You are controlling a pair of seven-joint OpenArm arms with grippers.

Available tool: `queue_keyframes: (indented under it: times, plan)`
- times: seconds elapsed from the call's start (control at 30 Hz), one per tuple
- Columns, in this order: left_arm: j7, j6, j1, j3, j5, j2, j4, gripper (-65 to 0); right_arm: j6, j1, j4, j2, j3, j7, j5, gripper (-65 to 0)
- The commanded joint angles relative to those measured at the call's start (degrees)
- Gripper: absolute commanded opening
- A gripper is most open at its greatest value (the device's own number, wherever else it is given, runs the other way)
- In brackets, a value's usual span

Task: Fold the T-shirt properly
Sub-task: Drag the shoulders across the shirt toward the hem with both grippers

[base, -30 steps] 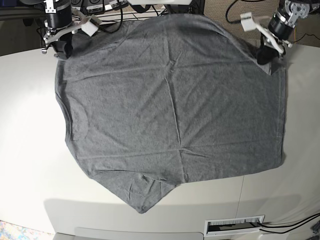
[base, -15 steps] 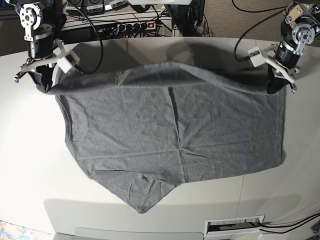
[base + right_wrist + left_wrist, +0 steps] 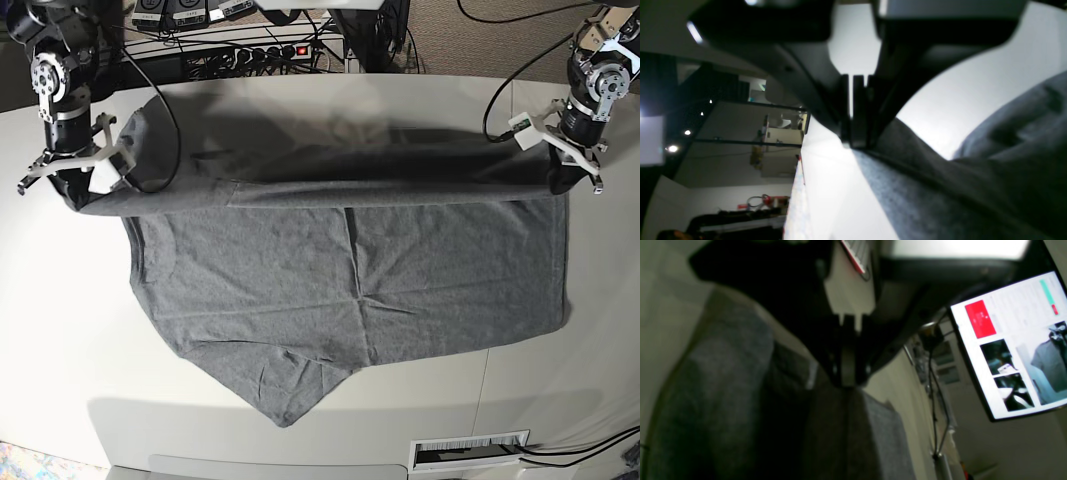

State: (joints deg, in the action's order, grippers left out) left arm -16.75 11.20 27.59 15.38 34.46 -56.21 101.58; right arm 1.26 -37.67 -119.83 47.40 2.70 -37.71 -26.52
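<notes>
White table point(image 3: 60, 330); grey T-shirt point(image 3: 350, 280)

T-shirt point(image 3: 350, 270): soft heather-grey knit cloth, matt, finely flecked, lightly creased; the weave is seen as a fuzzy grain in both wrist views. Desk point(image 3: 60, 330): smooth pale off-white surface, low sheen, a soft shadow carried along its near edge. Left tool point(image 3: 566, 178) and right tool point(image 3: 72, 192): dark matt fingers, apparently plastic, with white plastic fittings and bare metal brackets above. Monitor point(image 3: 1017, 343): glossy lit screen in a black frame.
</notes>
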Motion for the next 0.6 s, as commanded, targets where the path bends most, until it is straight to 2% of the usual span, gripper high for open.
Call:
queue_keyframes:
  times: [0.0,0.17,0.33,0.57]
  plan:
    - [-1.27,1.49,-0.31,-0.55,0.22,-1.22,-0.13,-65.0,1.55,1.11,0.11,0.87,0.74,-0.68,-0.81,-65.0]
    - [-1.25,1.49,-0.68,-0.55,0.22,-1.14,-1.31,-65.0,1.53,4.52,1.11,0.83,0.66,0.57,4.2,-65.0]
    - [-1.36,1.84,-2.78,-0.55,0.17,0.24,-1.36,-65.0,1.51,7.52,1.11,0.5,-1.95,0.66,5.73,-65.0]
    - [-1.49,1.92,-3.96,-0.55,-0.26,0.63,-1.36,-65.0,1.49,13.9,3.13,-4.39,-12.13,0.37,2.95,-65.0]
